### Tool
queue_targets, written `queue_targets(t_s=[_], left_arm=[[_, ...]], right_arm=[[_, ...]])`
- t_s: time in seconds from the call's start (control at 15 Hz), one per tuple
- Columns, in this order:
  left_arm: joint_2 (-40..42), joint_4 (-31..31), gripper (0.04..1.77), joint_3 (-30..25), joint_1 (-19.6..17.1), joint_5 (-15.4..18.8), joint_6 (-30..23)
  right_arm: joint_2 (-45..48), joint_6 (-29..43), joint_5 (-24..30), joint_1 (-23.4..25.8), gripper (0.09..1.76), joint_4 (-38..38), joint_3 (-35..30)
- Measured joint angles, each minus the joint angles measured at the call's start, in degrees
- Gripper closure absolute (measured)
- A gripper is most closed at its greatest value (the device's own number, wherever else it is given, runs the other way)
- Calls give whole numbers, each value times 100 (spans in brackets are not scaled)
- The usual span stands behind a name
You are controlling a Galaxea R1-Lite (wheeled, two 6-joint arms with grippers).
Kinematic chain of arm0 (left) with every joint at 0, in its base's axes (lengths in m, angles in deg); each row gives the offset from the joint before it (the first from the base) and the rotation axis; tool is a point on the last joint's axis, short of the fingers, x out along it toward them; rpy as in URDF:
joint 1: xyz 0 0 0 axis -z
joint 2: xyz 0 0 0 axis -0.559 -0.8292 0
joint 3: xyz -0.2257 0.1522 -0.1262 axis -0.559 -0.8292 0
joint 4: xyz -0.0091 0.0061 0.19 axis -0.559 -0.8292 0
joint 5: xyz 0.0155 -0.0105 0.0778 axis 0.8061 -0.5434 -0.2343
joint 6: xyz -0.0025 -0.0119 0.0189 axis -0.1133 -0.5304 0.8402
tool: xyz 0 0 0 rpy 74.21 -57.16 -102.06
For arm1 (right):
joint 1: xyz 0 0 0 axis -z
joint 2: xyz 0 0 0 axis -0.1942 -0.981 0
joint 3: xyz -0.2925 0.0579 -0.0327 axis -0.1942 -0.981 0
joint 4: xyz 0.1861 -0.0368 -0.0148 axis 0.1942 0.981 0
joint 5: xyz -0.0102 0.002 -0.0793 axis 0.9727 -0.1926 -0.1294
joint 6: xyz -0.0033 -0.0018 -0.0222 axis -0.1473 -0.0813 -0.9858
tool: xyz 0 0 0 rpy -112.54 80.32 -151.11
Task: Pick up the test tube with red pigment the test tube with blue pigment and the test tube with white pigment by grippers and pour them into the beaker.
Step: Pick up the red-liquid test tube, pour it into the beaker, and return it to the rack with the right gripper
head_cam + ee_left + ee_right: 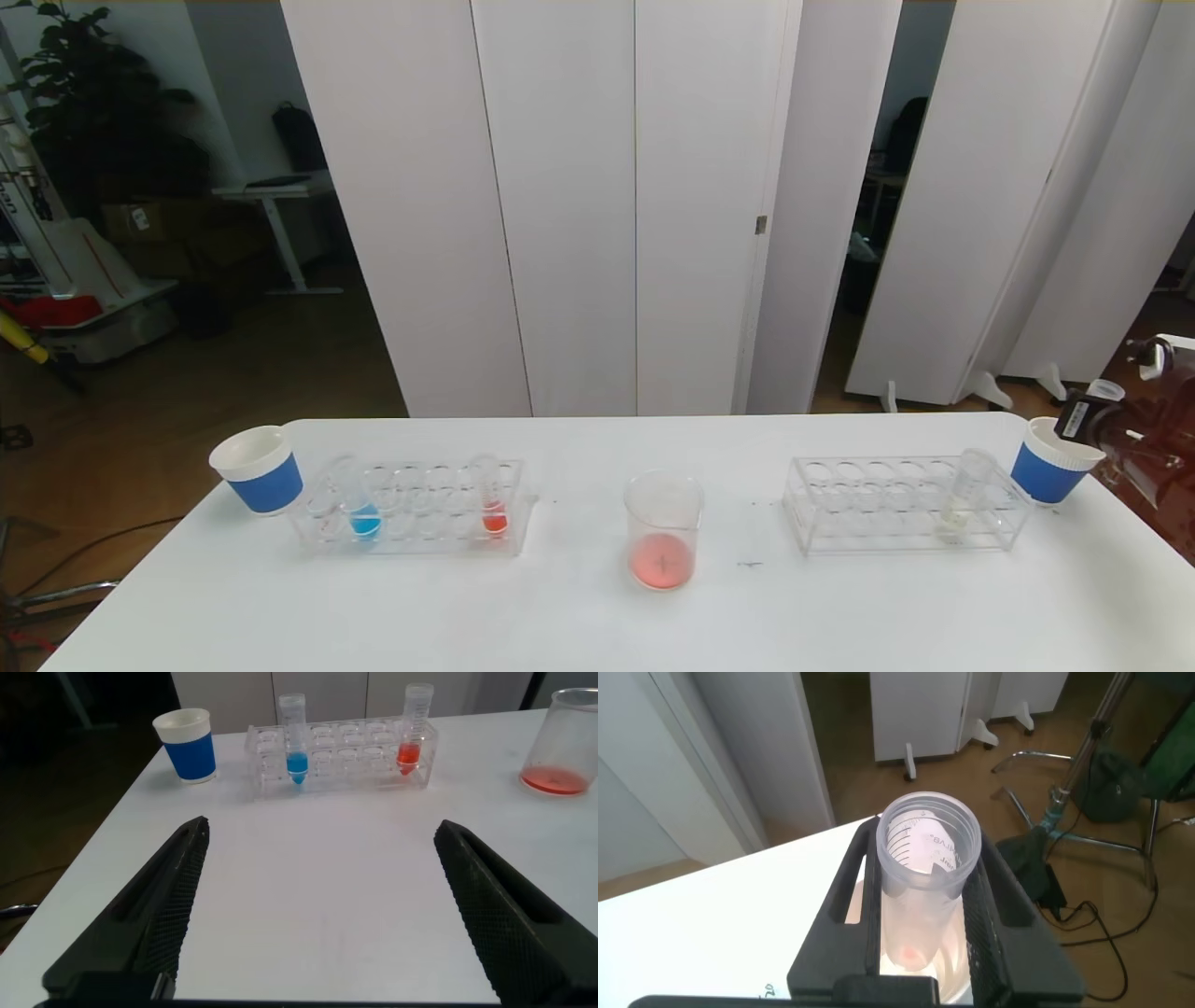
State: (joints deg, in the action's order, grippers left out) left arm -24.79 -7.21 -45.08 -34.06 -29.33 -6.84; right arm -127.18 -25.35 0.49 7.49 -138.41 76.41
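Readable text: you will find none that can be made out in any view.
Tube in right gripper (929, 845): centre of the right wrist view; printed graduation lines and some lettering on its wall, too small for you to read.
Tube in the right-hand rack (967, 490): faint marks, illegible.

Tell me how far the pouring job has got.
Done: red liquid sits in the beaker. In hand: the right claw is shut on a nearly empty tube above the right paper cup. Remaining: the test tube with blue pigment and the test tube with white pigment are unpoured, liquid inside; the left claw is open, idle.
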Motion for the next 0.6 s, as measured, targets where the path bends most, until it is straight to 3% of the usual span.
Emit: queue_targets(t_s=[0.6], left_arm=[[0,0,9,0,0,0,0]], right_arm=[[-113,2,-2,-33,127,5,-115]])
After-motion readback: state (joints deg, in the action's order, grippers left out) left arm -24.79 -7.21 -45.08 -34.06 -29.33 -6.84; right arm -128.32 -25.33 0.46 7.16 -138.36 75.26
